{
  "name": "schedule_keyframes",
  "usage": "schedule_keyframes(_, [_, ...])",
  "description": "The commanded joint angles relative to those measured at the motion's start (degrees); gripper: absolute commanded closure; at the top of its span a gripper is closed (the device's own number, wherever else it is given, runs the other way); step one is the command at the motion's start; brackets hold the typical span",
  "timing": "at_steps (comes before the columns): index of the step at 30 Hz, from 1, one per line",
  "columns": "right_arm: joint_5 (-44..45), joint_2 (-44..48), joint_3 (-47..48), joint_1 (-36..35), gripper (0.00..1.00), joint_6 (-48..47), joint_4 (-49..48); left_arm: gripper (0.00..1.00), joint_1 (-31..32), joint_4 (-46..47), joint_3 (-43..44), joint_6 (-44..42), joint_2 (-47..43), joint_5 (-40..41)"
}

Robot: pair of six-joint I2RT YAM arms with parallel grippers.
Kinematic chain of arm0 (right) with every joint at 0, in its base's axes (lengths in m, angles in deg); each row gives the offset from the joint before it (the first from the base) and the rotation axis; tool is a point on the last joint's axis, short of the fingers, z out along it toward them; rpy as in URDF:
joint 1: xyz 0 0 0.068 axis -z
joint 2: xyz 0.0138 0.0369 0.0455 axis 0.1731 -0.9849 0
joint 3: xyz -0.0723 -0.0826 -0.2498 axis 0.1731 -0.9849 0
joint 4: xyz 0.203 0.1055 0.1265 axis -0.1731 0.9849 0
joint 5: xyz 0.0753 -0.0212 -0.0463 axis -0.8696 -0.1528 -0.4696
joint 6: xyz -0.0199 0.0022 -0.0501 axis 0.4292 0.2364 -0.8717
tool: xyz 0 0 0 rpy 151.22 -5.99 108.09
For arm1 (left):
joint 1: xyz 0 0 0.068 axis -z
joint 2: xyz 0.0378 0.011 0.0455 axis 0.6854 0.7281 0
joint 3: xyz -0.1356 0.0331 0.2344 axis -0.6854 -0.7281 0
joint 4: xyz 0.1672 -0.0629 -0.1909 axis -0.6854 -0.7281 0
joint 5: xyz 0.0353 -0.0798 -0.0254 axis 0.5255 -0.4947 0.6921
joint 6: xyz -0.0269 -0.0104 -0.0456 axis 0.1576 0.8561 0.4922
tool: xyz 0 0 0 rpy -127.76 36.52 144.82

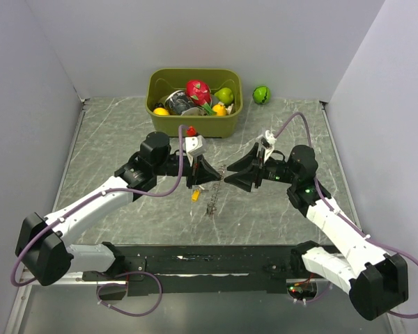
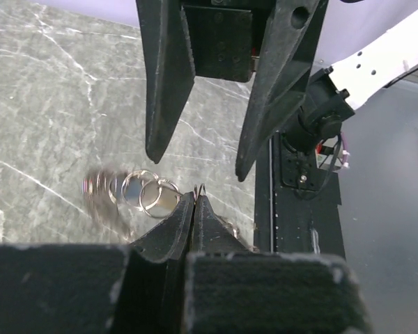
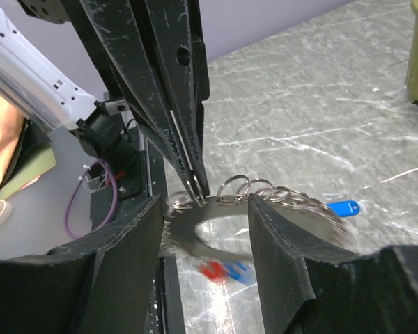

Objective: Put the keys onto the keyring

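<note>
The keyring (image 3: 279, 195) is a wide, flat ring strung with several small silver loops, and it is blurred in the right wrist view. My left gripper (image 2: 196, 195) is shut, pinching the ring at its tips, with loops (image 2: 143, 191) beside it. My right gripper (image 3: 203, 223) is open, and its fingers (image 3: 132, 243) stand on either side of the ring without touching it. Red and blue keys (image 3: 226, 270) hang blurred under the ring. Another blue key (image 3: 343, 207) lies on the table. From above, both grippers (image 1: 214, 178) (image 1: 228, 179) meet mid-table, with a yellow key (image 1: 195, 195) below the left one.
An olive bin (image 1: 153, 90) holding toy fruits stands at the back. A green ball (image 1: 261, 94) lies to its right. A small red object (image 1: 191, 130) sits in front of the bin. The black base rail (image 1: 209, 261) runs along the near edge.
</note>
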Motion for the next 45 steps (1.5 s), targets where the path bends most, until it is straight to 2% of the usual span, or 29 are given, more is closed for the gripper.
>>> schedule_keyframes(1, [0.28,0.11,2.84,-0.54,0.42,-1.72,-0.65,0.99,0.2,4.49,2.44,1.41,-0.07,-3.61])
schedule_keyframes(14, [-0.07,-1.29,3.19,-2.74,0.48,-3.65,1.11,0.99,0.2,5.72,2.0,2.2,0.1,-4.49])
schedule_keyframes(19, [0.37,-1.82,3.28,-3.18,0.53,-4.09,1.64,0.99,0.2,6.42,1.56,3.16,-0.33,-5.55])
schedule_keyframes(22, [0.29,-1.99,3.27,-3.36,0.64,-4.18,1.73,0.99,0.29,6.95,1.47,3.43,-0.51,-6.25])
schedule_keyframes(23, [0.37,-1.99,3.45,-3.27,0.75,-4.35,2.07,0.99,0.29,6.95,1.56,3.52,-0.42,-6.34])
schedule_keyframes(25, [0.37,-2.17,3.54,-3.36,0.87,-4.53,2.51,0.99,0.2,6.69,1.74,3.35,-0.51,-6.43])
schedule_keyframes(26, [0.28,-2.08,3.71,-3.44,0.98,-4.53,2.52,0.99,0.29,6.17,1.91,3.26,-0.42,-6.78])
schedule_keyframes(27, [0.11,-1.99,3.54,-3.27,1.0,-4.35,2.34,0.99,0.2,5.9,2.0,3.26,-0.42,-6.87])
schedule_keyframes(39, [-1.47,-1.56,3.63,-3.36,1.0,-2.16,-0.82,0.98,0.2,3.08,2.27,1.67,-0.6,-6.6])
schedule_keyframes(45, [-1.04,-0.15,2.57,-3.36,1.0,-1.01,-2.84,0.82,0.2,5.19,0.33,2.47,-1.74,-5.02])
